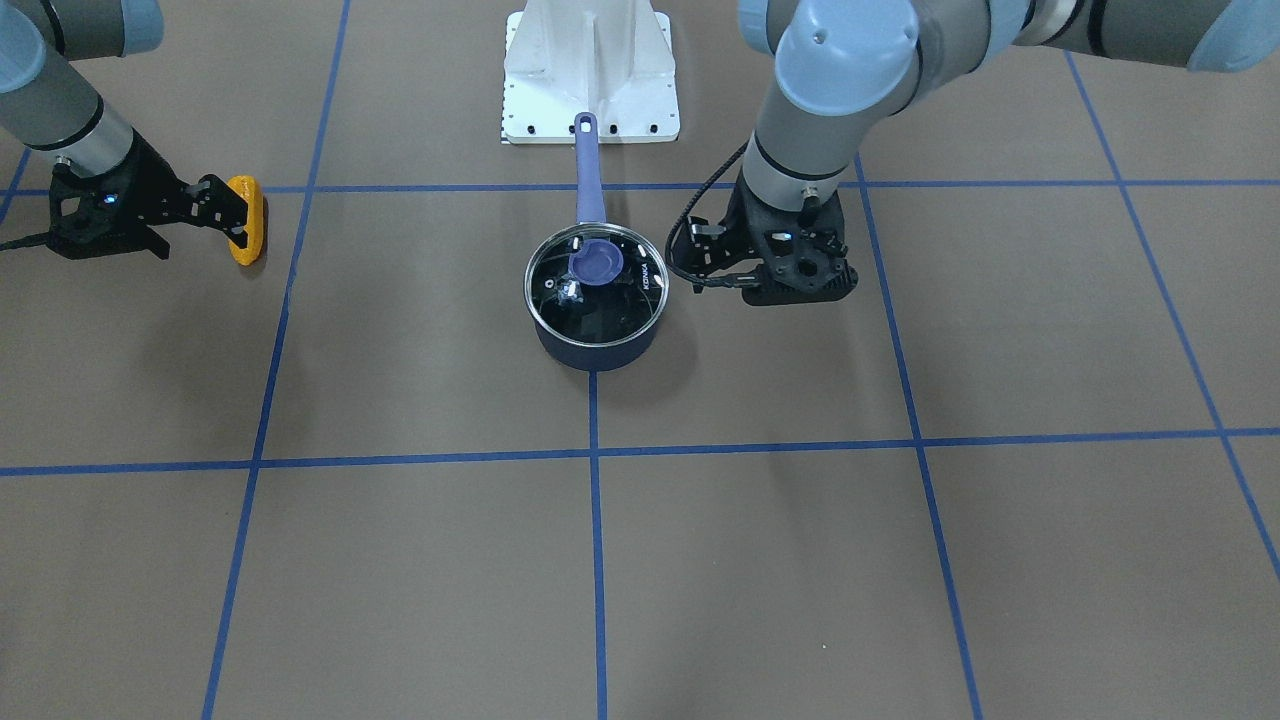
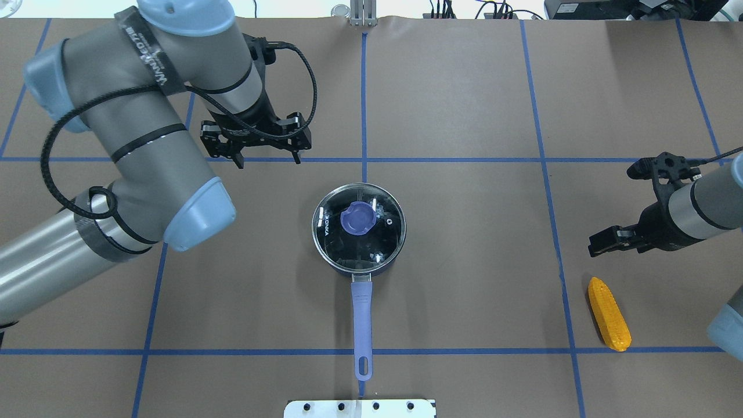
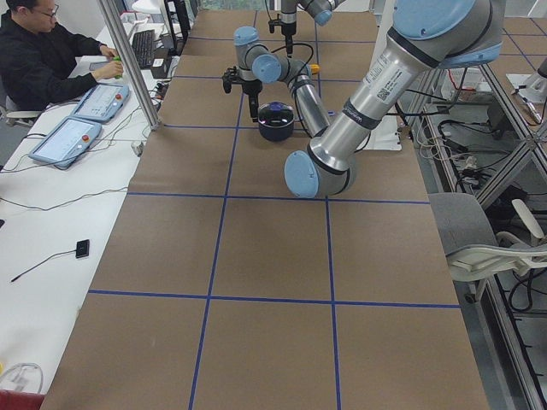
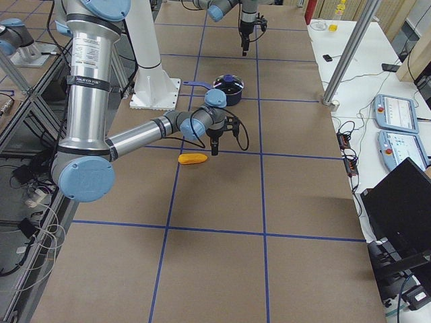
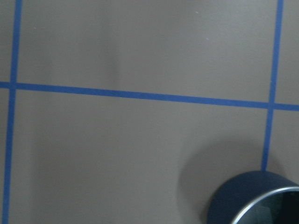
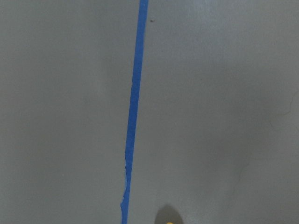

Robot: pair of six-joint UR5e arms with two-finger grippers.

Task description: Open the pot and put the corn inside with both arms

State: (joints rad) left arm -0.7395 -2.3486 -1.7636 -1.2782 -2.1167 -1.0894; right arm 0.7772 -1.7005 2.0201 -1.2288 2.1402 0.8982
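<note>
The dark navy pot (image 2: pixel 383 264) stands mid-table with its glass lid (image 2: pixel 371 244) on and the lavender knob (image 2: pixel 358 219) on top; its long handle (image 2: pixel 361 313) points toward the robot base. It also shows in the front view (image 1: pixel 598 352) and at the corner of the left wrist view (image 5: pixel 247 198). The yellow-orange corn (image 2: pixel 608 313) lies flat on the table at the robot's right, also in the front view (image 1: pixel 247 222). My left gripper (image 2: pixel 268 162) hovers open and empty beyond the pot to its left. My right gripper (image 2: pixel 598 244) is open and empty, just past the corn's far end.
The white robot base plate (image 2: pixel 360 408) sits just behind the tip of the pot handle. Blue tape lines (image 2: pixel 364 104) grid the brown table. An operator (image 3: pixel 43 51) sits at a side desk past the table's far edge.
</note>
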